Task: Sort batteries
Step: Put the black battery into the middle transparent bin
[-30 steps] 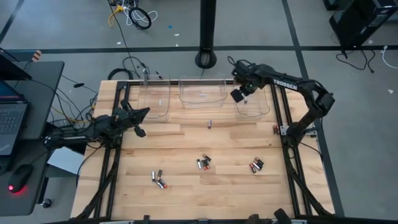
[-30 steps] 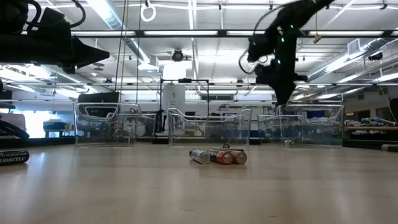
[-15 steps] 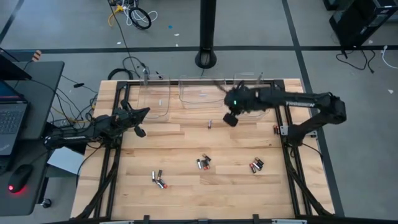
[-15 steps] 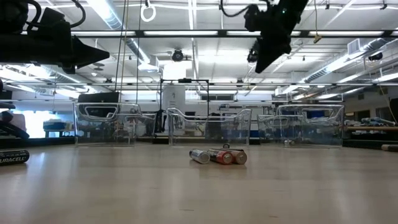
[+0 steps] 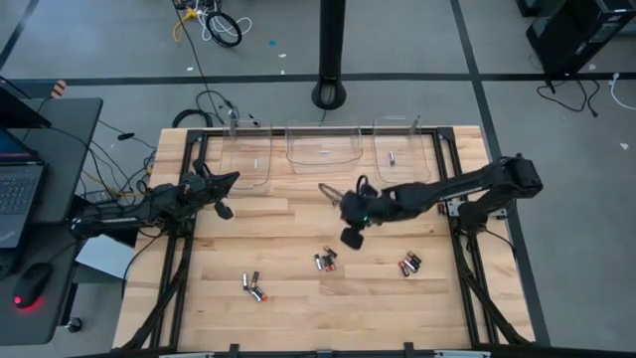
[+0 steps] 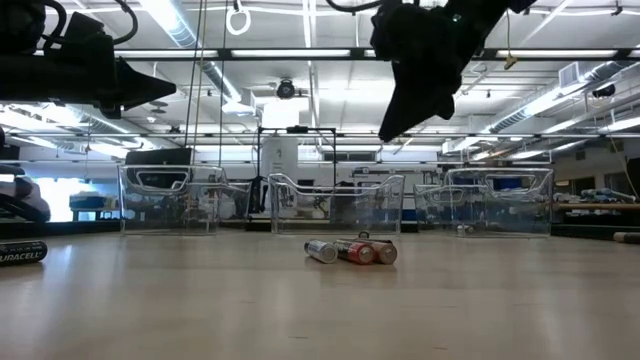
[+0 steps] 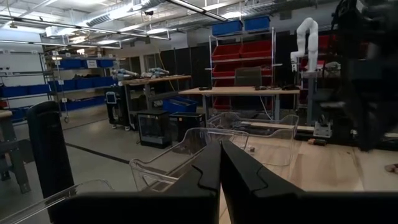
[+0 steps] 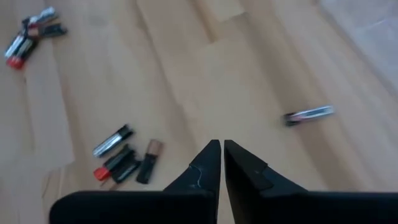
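Observation:
Batteries lie loose on the wooden table in three small groups: one near the middle (image 5: 325,261), one toward the right (image 5: 409,265) and one toward the near left (image 5: 254,287). In the right wrist view a single battery (image 8: 309,114) lies apart from the middle group (image 8: 124,162). Another battery (image 5: 392,157) lies in the right clear bin. My right gripper (image 5: 349,238) hangs above the table's middle, slanting down, shut and holding nothing (image 8: 221,144). My left gripper (image 5: 225,210) waits at the left edge, shut and holding nothing (image 7: 220,149).
Three clear plastic bins stand along the far edge: left (image 5: 246,159), middle (image 5: 323,147) and right (image 5: 402,164). In the low view a larger battery (image 6: 20,252) lies close at the left and a group (image 6: 350,250) in the middle. Bare wood lies between the groups.
My right gripper has swung from above the right bin toward the table's middle, going left and toward the near edge, and has rolled. It now hangs over the bare wood just beyond the middle group. The batteries on the table have not moved.

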Robot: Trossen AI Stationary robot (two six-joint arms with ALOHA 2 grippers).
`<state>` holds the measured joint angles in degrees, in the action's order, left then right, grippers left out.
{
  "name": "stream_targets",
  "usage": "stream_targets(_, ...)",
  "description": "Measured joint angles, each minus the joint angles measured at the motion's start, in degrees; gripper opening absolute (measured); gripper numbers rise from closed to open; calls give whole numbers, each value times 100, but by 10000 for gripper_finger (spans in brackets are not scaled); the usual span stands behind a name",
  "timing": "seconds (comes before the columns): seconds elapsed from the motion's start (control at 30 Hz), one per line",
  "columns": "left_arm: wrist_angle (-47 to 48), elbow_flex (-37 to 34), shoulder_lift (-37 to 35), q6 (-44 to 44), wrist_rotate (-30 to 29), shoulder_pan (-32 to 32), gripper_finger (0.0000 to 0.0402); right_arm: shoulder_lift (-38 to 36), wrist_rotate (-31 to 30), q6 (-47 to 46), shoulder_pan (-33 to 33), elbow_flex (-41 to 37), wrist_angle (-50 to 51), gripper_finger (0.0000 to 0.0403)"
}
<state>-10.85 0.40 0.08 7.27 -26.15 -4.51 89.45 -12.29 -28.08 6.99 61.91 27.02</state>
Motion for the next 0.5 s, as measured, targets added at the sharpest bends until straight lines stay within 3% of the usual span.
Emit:
stream_targets(0.3, -2, -2, 0, -2, 0, 2, 17, 557, 0, -62, 296, -2, -640, 27)
stream_targets(0.5, -3, 0, 1, -3, 4, 2, 17, 741, -4, -729, 349, -46, -826, 24)
